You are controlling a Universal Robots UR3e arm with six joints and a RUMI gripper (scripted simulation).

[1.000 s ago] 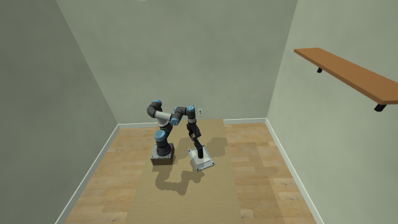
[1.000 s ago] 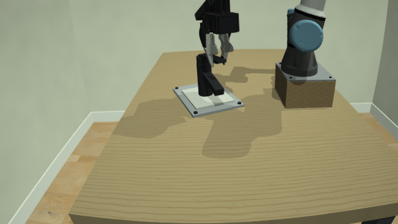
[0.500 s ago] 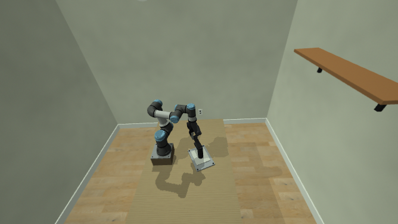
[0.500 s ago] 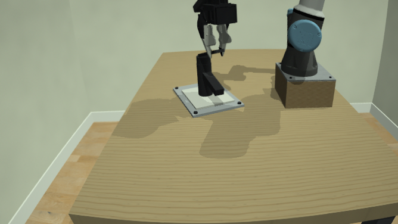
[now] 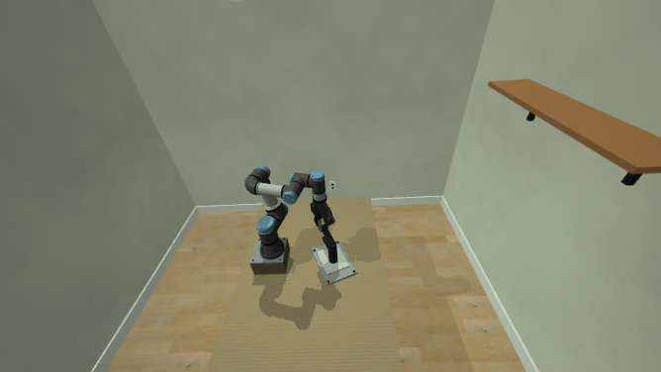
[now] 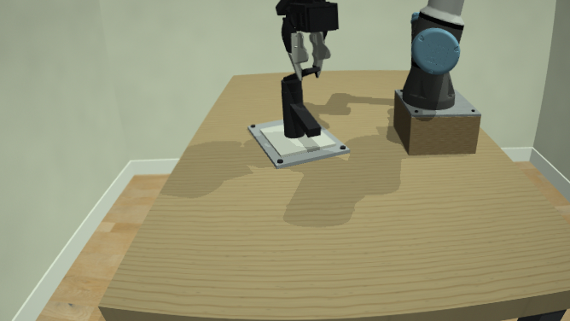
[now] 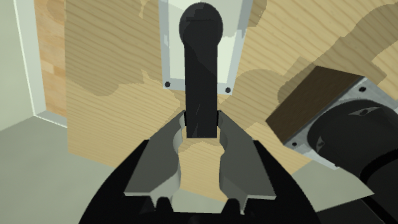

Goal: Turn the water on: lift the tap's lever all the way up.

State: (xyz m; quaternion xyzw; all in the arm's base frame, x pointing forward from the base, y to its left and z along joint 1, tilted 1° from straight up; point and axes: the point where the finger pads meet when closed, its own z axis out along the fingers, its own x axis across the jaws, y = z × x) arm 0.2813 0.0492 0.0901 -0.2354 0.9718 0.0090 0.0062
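Observation:
A black tap (image 6: 293, 112) stands upright on a white and grey base plate (image 6: 299, 144) on the table, its spout pointing towards the front right. Its thin black lever (image 6: 308, 73) sticks out from the top of the tap body, roughly level. My gripper (image 6: 311, 70) hangs above the tap and is shut on the lever's free end. In the wrist view the lever (image 7: 202, 87) runs away from me as a long black bar, and my gripper's two grey fingers clamp its near end. The tap also shows in the top view (image 5: 331, 251).
The arm's base (image 6: 435, 124) sits on a brown block to the right of the tap, near the table's back edge. A wooden shelf (image 5: 584, 124) hangs on the right wall, far from the arm.

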